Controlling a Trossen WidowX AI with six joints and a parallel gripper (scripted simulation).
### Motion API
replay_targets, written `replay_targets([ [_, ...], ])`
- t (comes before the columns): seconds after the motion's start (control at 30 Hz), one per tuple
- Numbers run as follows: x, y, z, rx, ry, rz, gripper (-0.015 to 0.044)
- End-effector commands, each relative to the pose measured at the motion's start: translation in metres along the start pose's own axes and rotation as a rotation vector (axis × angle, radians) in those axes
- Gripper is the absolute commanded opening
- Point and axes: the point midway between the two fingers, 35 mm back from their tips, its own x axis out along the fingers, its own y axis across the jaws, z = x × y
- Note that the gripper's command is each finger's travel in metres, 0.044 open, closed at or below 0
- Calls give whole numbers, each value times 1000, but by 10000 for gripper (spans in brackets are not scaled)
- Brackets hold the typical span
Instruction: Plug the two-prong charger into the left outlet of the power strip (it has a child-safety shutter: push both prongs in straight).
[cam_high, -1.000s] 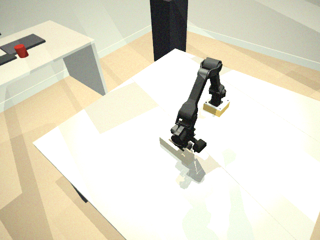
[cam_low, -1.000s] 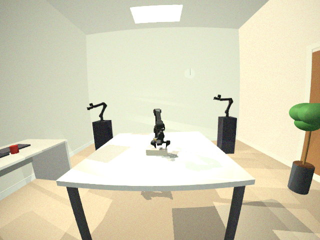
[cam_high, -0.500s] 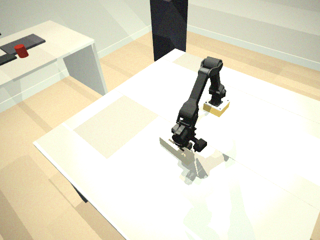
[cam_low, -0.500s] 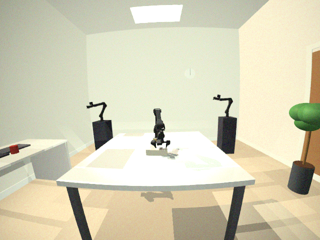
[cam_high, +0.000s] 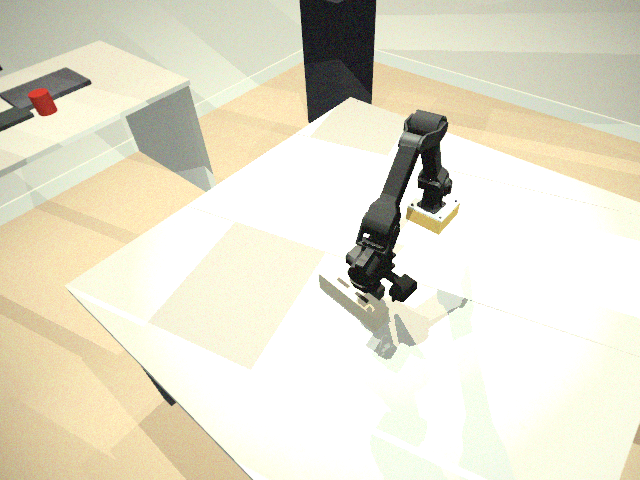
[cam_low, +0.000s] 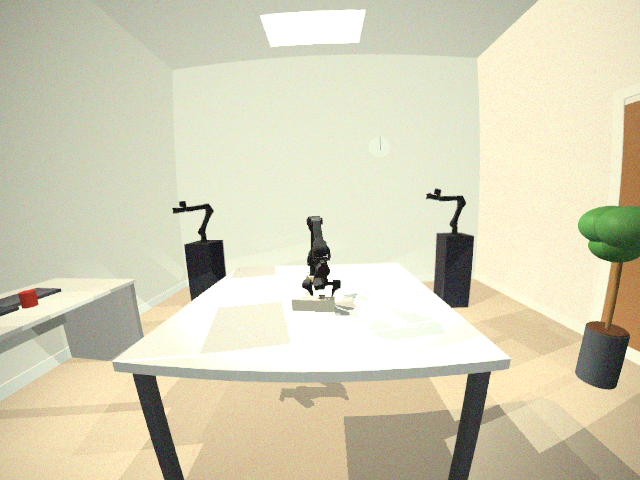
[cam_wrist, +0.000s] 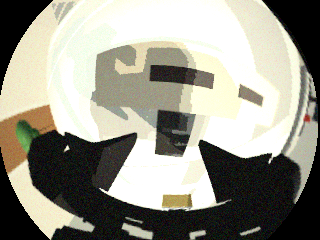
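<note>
The power strip (cam_high: 338, 295) (cam_low: 312, 303) (cam_wrist: 210, 100) is a long beige block lying on the table below my gripper. Its top shows a wide dark recess (cam_wrist: 175, 74) and a smaller one (cam_wrist: 251, 95) in the wrist view. The charger (cam_wrist: 172, 131) looks like a dark block at the strip's lower edge in the wrist view, between my spread fingers but not gripped. Its prongs are hidden, and I cannot tell whether they sit in an outlet. My gripper (cam_high: 391, 293) (cam_low: 321, 292) (cam_wrist: 168, 139) is open and empty, with a finger on each side of the charger.
The arm's yellow base block (cam_high: 438, 223) (cam_wrist: 176, 201) stands behind the gripper on the white table (cam_high: 206, 413) (cam_low: 310, 356). A side desk (cam_high: 129, 85) with a red cup (cam_high: 43, 102) (cam_low: 28, 298) is off to the left. Shadows and glare cross the strip.
</note>
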Motion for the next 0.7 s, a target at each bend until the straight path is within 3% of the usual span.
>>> replay_targets([
  [0.0, 0, 0, -4, 4, -2, -2, 440],
  [0.67, 2, 0, -25, 4, -1, -1, 440],
])
